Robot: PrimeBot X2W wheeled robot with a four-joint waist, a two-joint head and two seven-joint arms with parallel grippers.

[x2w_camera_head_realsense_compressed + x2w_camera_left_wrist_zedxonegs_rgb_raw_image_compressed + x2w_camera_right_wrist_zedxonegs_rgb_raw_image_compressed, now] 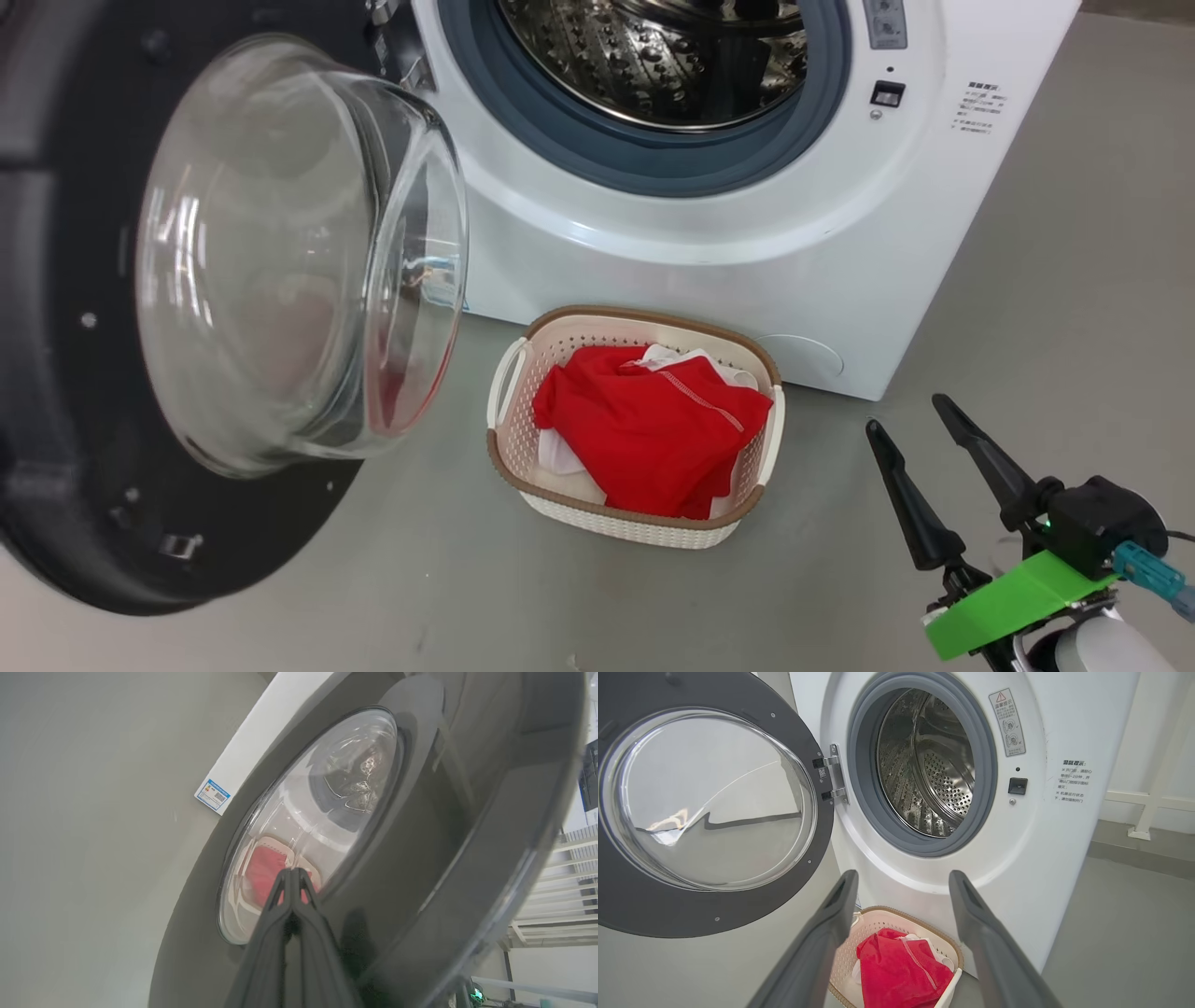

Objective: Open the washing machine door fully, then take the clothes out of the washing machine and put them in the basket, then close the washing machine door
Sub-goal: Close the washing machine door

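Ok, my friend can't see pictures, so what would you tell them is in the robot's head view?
Red clothes lie in the basket on the floor before the washing machine, whose drum looks empty where visible. The washing machine door stands open at the left, and the right gripper hangs open at lower right, holding nothing.

Head downward, both wrists toward the basket [644, 315]

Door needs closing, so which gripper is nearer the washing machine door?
Left. The left gripper, jaws shut, is at the outer face of the washing machine door; the right gripper, open, is off past the basket.
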